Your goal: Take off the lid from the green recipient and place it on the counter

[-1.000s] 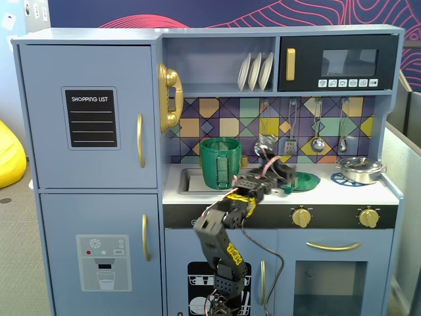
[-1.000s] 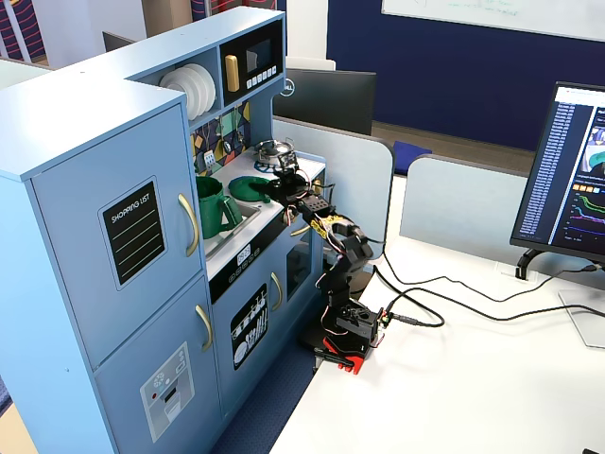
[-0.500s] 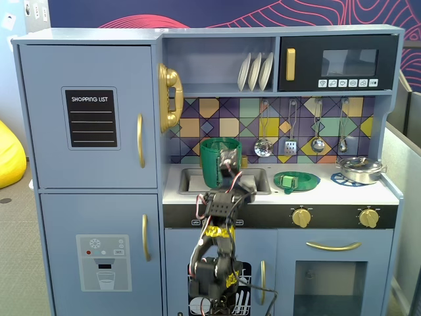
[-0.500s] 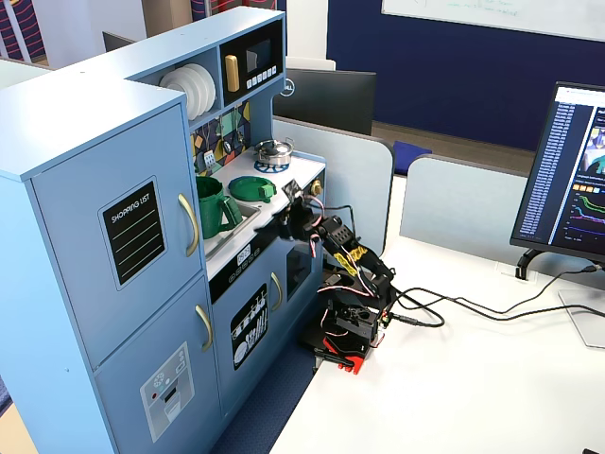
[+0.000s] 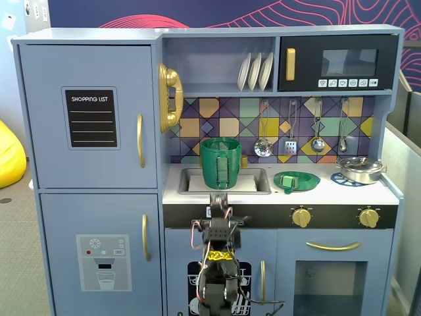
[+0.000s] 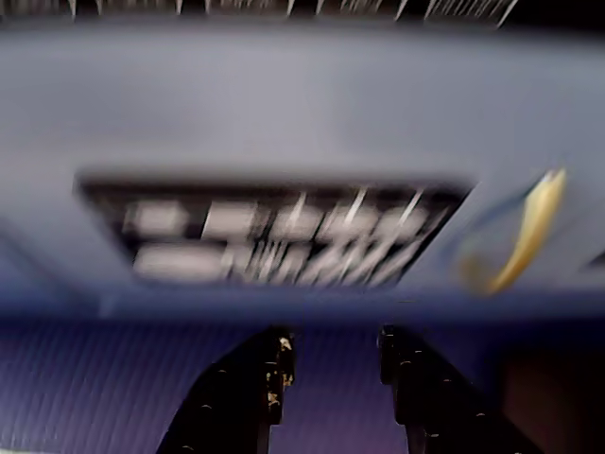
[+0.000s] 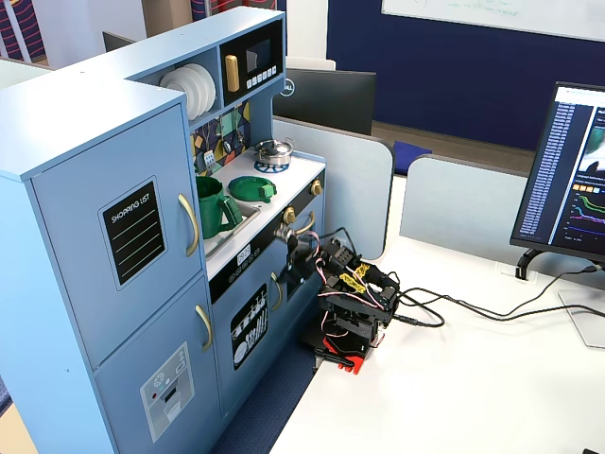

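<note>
A fixed view facing the toy kitchen shows the green recipient [image 5: 220,162] standing open-topped in the sink. The lid [image 5: 295,181] lies flat on the white counter [image 5: 329,191] to its right, over a burner ring. A steel pot [image 5: 360,169] sits farther right. Three white plates [image 5: 256,71] stand on the shelf above. The arm is folded low before the cabinet front.

The wrist view is blurred: the gripper [image 6: 333,364] is empty with jaws slightly parted, facing a blue panel.

Another fixed view from the side shows the lid [image 7: 252,188] beside the recipient [image 7: 216,207], and a monitor [image 7: 567,170] on the desk.
</note>
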{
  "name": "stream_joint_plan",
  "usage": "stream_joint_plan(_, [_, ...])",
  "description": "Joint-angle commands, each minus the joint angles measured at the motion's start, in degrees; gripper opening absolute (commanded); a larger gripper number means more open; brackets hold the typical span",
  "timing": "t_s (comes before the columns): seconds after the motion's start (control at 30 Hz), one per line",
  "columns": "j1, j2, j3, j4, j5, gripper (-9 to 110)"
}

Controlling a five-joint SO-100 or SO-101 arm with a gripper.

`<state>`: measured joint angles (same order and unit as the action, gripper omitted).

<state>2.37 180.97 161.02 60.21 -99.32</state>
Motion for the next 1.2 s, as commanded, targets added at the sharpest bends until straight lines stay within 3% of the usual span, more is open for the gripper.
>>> stream_joint_plan(0.0, [-2.02,0.97,4.66,-0.88,4.39,0])
stream_joint_plan(0.23, [-2.64,1.05,10.46,1.32,8.35,0])
stream_joint_plan(0.73, [-2.90,1.05,10.72,27.25,9.67,1])
stream_joint_plan(1.17, [-2.02,1.14,10.72,27.60,12.74,1])
